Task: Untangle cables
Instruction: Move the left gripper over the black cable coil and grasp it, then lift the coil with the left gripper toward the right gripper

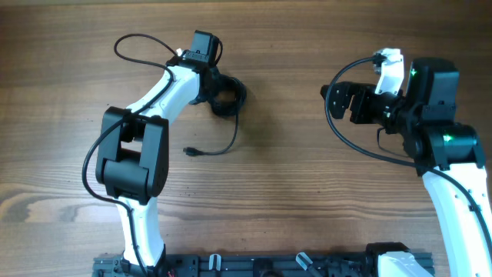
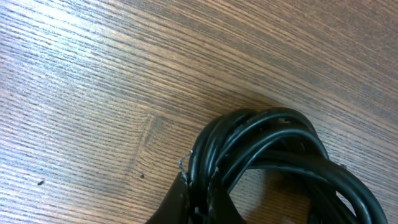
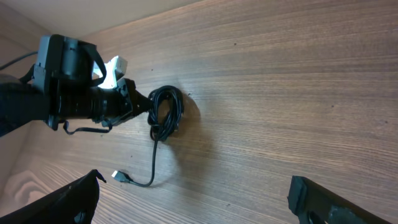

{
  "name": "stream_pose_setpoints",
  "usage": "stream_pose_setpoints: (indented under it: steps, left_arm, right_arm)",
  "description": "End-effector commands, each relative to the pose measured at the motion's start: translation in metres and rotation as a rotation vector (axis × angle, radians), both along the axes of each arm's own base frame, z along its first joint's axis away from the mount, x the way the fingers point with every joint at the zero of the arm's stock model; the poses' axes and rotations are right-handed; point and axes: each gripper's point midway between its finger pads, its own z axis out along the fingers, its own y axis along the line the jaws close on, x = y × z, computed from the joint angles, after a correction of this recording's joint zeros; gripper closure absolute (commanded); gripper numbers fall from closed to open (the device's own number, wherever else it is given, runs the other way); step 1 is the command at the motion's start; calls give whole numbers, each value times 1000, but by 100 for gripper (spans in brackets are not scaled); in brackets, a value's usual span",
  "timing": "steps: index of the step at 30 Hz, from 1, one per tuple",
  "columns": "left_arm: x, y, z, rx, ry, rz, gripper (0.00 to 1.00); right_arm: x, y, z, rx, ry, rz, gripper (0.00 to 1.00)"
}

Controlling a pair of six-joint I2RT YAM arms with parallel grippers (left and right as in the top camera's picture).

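The cables (image 1: pixel 228 98) are a small coiled bundle of thin black cord at the back of the wooden table. One loose tail curves down to a small plug (image 1: pixel 190 151). My left gripper (image 1: pixel 215 94) is at the bundle's left side. In the left wrist view the left gripper (image 2: pixel 199 185) is shut on several strands of the cables (image 2: pixel 267 134). My right gripper (image 1: pixel 332 101) hovers to the right, well apart from the bundle, open and empty. In the right wrist view the bundle (image 3: pixel 165 111) and plug (image 3: pixel 118 177) lie beyond the wide-open right gripper (image 3: pixel 196 198).
The wooden table (image 1: pixel 292 192) stretches around the bundle. Thicker black wires (image 1: pixel 138 46) run along the white arms. A black rail (image 1: pixel 254 265) runs along the near edge between the arm bases.
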Motion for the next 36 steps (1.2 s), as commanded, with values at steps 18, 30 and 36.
stream_pose_setpoints:
  steps: [18, 30, 36]
  left_arm:
    - [-8, -43, 213, -464, -324, 77, 96]
    - [-16, -58, 213, -543, -271, 66, 96]
    - [-23, -71, 216, -611, -235, 15, 96]
  right_arm:
    - [54, 83, 9, 334, 58, -69, 15]
    - [79, 142, -38, 353, 100, -23, 42]
    - [81, 156, -62, 334, 132, 3, 42]
